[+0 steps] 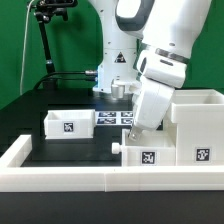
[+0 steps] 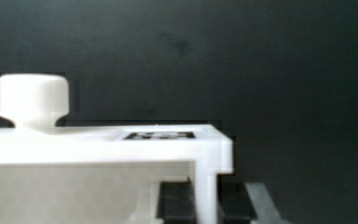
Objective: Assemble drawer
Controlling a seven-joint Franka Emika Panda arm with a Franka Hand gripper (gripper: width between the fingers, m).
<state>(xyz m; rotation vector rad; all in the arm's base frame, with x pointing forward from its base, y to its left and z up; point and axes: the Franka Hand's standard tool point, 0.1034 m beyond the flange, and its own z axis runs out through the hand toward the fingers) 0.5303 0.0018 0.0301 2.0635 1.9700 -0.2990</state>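
Off at the exterior view's left sits the spare tray [image 1: 68,123], a boxy white plastic piece with a square black-and-white tag, near the flat marker board [image 1: 113,118]. Around the middle my arm leans down steeply, and my gripper [image 1: 133,129] is pinched narrow on a thin wall of the knobbed tray [image 1: 145,153]; from outside, its tips are hard to make out. The wrist view shows that tray's rounded knob [image 2: 34,98] blurred. At the right stands the tall smooth housing [image 1: 197,120], just beside this tray, its far side cut off.
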